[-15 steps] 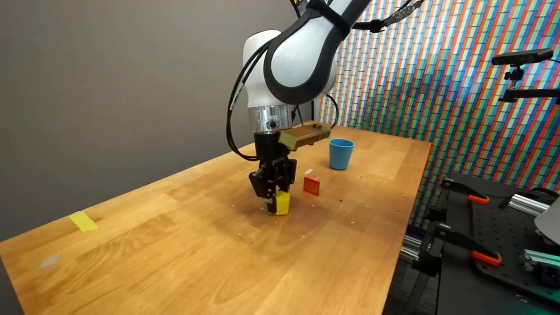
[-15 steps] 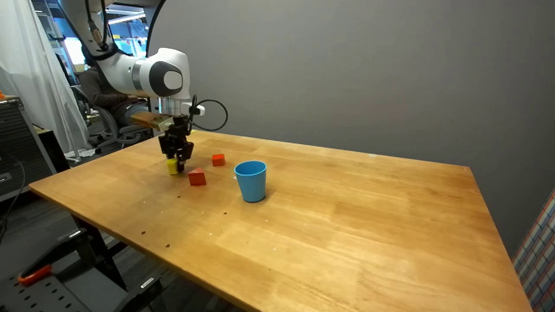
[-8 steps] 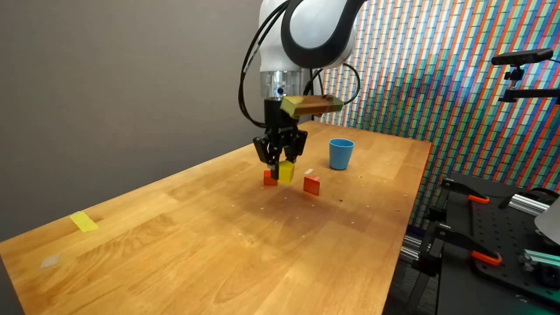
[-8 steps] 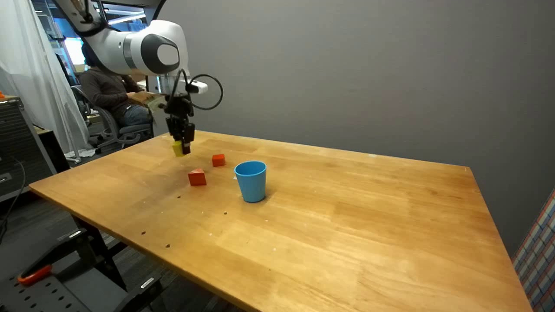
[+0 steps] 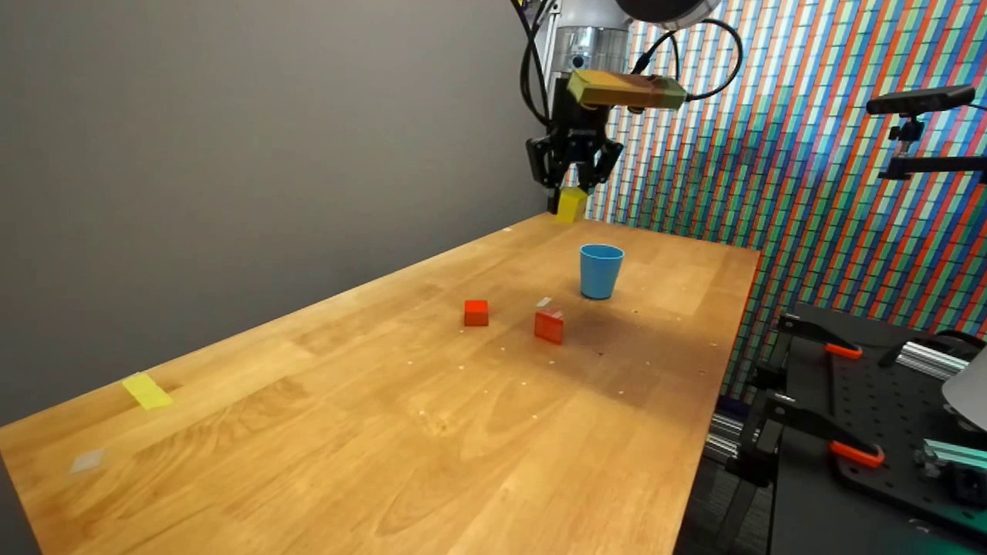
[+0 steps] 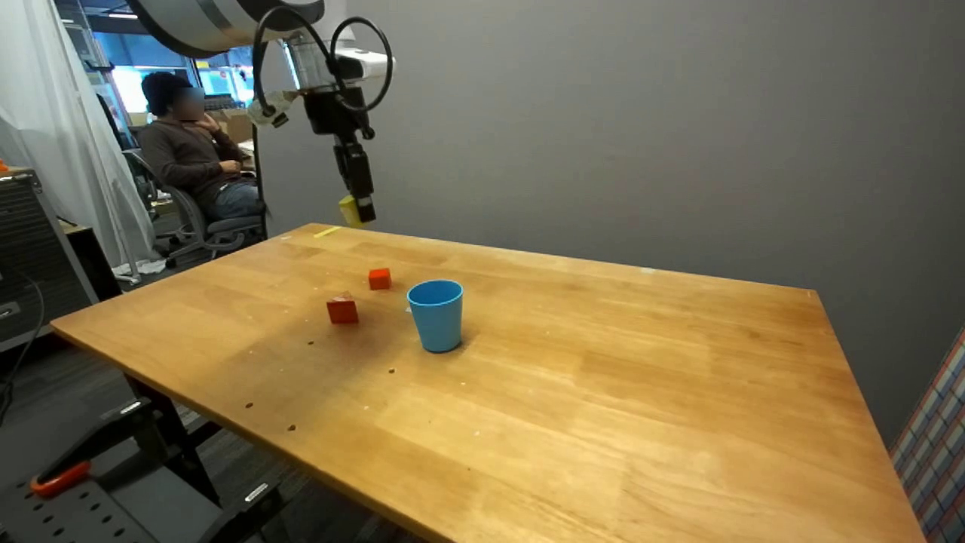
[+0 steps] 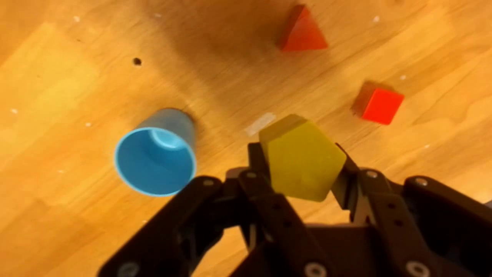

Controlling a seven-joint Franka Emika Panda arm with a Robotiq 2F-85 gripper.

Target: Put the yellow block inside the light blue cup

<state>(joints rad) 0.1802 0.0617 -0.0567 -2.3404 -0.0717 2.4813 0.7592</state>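
Wooden table (image 6: 641, 392) beneath yellow block (image 7: 305, 163), grey wall (image 6: 603, 136) behind

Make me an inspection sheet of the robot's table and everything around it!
Surface: wooden table with small dark holes.
Job's things: yellow block held above the table, not yet in the blue cup; cup stands upright.
Clutter: red cube, red triangle block, yellow tape and pale strip, all lying apart.
Claw: closed on the yellow block.
Cables: black, looping above the table.
Surroundings: sitting person, white curtain, grey wall.
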